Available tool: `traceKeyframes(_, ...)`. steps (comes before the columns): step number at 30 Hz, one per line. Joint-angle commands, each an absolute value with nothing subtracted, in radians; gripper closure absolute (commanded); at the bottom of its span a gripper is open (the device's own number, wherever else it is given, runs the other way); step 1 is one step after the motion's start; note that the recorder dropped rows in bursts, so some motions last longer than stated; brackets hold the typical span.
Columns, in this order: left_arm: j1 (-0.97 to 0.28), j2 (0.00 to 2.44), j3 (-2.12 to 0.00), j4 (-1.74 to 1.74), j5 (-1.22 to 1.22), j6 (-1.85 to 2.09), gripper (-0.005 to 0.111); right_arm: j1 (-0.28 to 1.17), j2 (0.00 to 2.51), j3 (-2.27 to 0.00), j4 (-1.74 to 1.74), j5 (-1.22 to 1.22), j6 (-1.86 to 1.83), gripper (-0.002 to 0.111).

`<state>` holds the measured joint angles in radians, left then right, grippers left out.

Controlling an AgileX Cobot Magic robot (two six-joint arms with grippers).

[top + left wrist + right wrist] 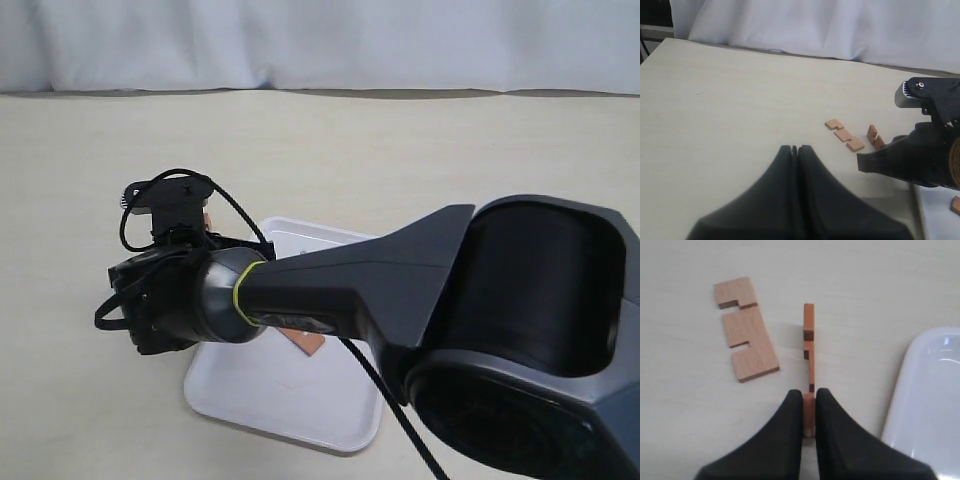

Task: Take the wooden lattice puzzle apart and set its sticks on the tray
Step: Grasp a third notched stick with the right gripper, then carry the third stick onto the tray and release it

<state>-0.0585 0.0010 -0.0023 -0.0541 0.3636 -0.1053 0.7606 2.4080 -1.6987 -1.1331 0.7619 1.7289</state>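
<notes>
Clearly, the small reddish-brown wooden lattice puzzle is found in separate pieces. One short reddish-brown notched wooden stick, standing on its narrow edge on the pale beige surface, is gripped at one end between the closed black fingers of the right hand. Just beside it, though not touching it, a second notched wooden stick is laid flat on the surface, with its two square notches seen along one edge. A third reddish-brown stick is seen lying on the large white plastic rectangular tray, partly covered by the dark right arm that reaches across the tray. The tray's rounded rim is seen near the gripped stick, without touching it. The left hand is held closed, its black fingertips pressed together with nothing between them, over the surface and apart from the two sticks lying there.
</notes>
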Motion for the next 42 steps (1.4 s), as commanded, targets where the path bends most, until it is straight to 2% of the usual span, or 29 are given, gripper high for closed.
traceKeyframes(1, -0.059, 0.0, 0.0, -0.053, 0.354, -0.107, 0.107, 0.781, 2.367, -1.702, -1.17, 0.888, 1.675, 0.104)
traceKeyframes(12, -0.059, 0.0, 0.0, -0.053, 0.354, -0.107, 0.107, 0.796, 2.165, -1.678, -1.051, 0.964, 1.307, 0.104)
traceKeyframes(21, -0.059, 0.0, 0.0, -0.053, 0.354, -0.107, 0.107, 0.72, 1.963, -1.405, -0.792, 0.664, 1.008, 0.104)
traceKeyframes(28, -0.059, 0.0, 0.0, -0.053, 0.354, -0.107, 0.107, 0.636, 1.874, -1.117, -0.805, 0.389, 1.01, 0.104)
traceKeyframes(33, -0.059, 0.0, 0.0, -0.053, 0.354, -0.107, 0.107, 0.577, 1.872, -1.019, -0.828, 0.38, 1.009, 0.104)
traceKeyframes(39, -0.059, 0.0, 0.0, -0.053, 0.354, -0.107, 0.107, 0.572, 1.872, -0.973, -0.9, 0.364, 1.006, 0.103)
traceKeyframes(41, -0.059, 0.0, 0.0, -0.053, 0.354, -0.107, 0.107, 0.572, 1.872, -0.972, -0.906, 0.342, 1.008, 0.093)
traceKeyframes(42, -0.059, 0.0, 0.0, -0.053, 0.354, -0.107, 0.107, 0.572, 1.872, -0.972, -0.906, 0.318, 1.007, 0.082)
